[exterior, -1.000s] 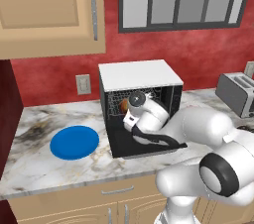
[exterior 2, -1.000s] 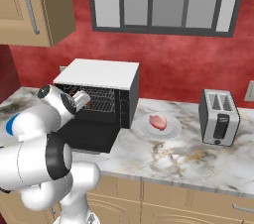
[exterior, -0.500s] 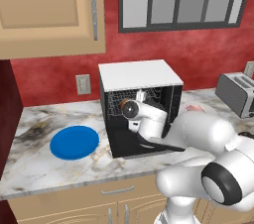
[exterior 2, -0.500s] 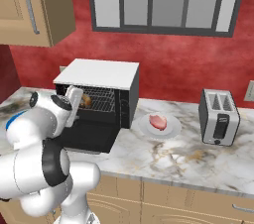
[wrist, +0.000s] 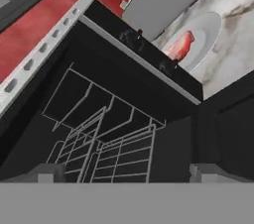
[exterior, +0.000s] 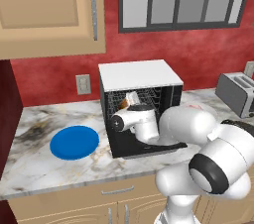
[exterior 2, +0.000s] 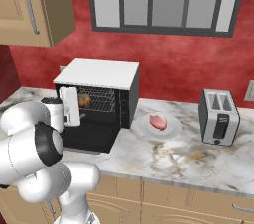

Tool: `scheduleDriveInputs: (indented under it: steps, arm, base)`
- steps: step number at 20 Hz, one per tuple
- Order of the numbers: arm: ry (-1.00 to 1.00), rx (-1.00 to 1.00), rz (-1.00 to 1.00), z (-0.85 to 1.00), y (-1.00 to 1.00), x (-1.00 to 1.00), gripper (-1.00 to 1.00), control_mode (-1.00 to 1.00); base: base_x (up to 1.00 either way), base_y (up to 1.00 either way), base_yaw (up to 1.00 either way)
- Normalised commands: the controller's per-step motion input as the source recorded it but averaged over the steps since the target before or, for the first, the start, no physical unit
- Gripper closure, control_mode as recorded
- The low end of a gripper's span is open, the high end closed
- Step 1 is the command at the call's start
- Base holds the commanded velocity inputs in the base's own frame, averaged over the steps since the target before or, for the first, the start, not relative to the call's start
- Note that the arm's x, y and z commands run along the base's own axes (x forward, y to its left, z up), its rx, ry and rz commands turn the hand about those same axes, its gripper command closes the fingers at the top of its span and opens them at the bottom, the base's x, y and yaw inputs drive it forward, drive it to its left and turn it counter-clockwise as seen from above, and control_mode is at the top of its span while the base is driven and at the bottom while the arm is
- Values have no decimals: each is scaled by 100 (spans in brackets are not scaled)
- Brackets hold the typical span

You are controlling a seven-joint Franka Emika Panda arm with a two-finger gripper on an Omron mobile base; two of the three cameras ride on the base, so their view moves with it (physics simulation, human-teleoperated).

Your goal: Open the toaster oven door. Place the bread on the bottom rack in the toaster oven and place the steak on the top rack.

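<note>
The black toaster oven (exterior: 139, 75) (exterior 2: 99, 73) with its white top stands on the counter. The toaster oven door (exterior: 130, 149) (exterior 2: 92, 139) lies folded down flat in front of it. The bread (exterior 2: 84, 100) (exterior: 123, 103) rests on a wire rack (wrist: 124, 148) inside the oven; I cannot tell which rack. My gripper (exterior 2: 74, 101) (exterior: 132, 99) is open and empty at the oven's mouth, just in front of the bread. Its fingertips (wrist: 47, 173) stand wide apart. To the right of the oven, the steak (exterior 2: 158, 121) (wrist: 182, 45) lies on a white plate (exterior 2: 171, 130).
A blue plate (exterior: 74, 142) lies on the marble counter left of the oven. A silver slot toaster (exterior 2: 218, 116) (exterior: 235, 91) stands at the right. A wooden wall cabinet (exterior: 49, 10) hangs above left, and a window above the oven.
My hand has drawn back out of the oven toward its mouth, still open. The bread stays on the rack inside.
</note>
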Motion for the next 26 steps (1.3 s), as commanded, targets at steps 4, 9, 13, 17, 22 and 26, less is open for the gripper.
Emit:
scheduleDriveInputs:
  steps: [4, 9, 13, 17, 22, 26]
  arm:
    - [-6, -33, 11, -1, 0, 3, -100, -100]
    - [-19, -20, 14, 0, 0, 0, -100, -100]
    - [-15, -6, 12, -4, 0, 16, -100, -100]
    - [-5, -2, 8, -12, 0, 41, -100, -100]
    - [-19, 0, 8, 7, -5, 0, -100, -100]
    - [-12, 0, 6, 0, 0, 31, -100, -100]
  base:
    - [0, 0, 0]
    - [0, 0, 0]
    - [0, 0, 0]
    - [0, 0, 0]
    - [0, 0, 0]
    - [0, 0, 0]
